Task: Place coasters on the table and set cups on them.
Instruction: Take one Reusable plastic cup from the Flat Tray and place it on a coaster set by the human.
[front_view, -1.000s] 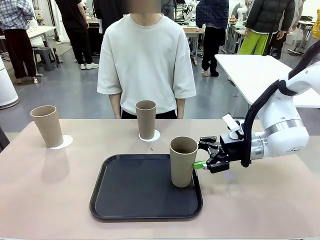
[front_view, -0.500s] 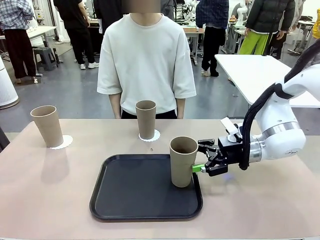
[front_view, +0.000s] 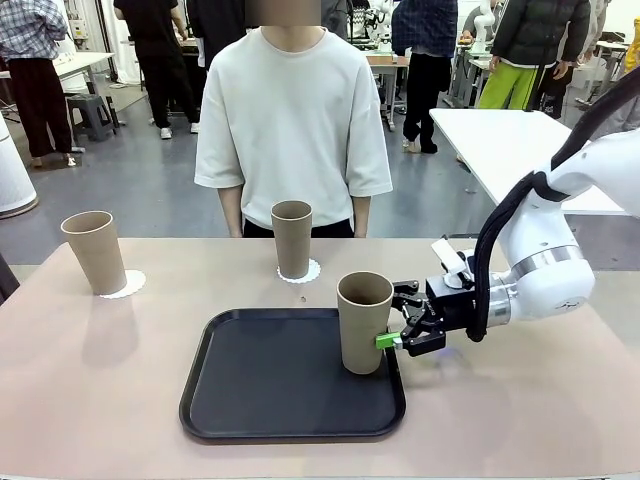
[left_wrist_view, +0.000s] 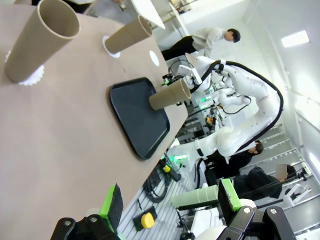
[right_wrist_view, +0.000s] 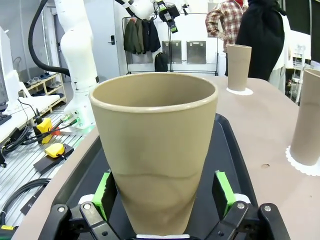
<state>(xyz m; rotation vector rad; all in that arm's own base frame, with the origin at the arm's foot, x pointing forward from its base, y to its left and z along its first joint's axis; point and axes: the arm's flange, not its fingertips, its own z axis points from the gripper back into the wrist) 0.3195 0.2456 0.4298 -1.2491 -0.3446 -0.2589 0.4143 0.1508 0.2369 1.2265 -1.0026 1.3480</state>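
The table (front_view: 90, 390) carries a black tray (front_view: 270, 385) — and two coasters (front_view: 125, 285).

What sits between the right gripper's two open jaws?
The tray cup: right gripper straddles its lower part, wrist view; pad contact unclear.

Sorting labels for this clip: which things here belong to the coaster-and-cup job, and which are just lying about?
Job:
cups
coasters
table
right gripper, open around the tray cup

Lying about:
black tray
white table
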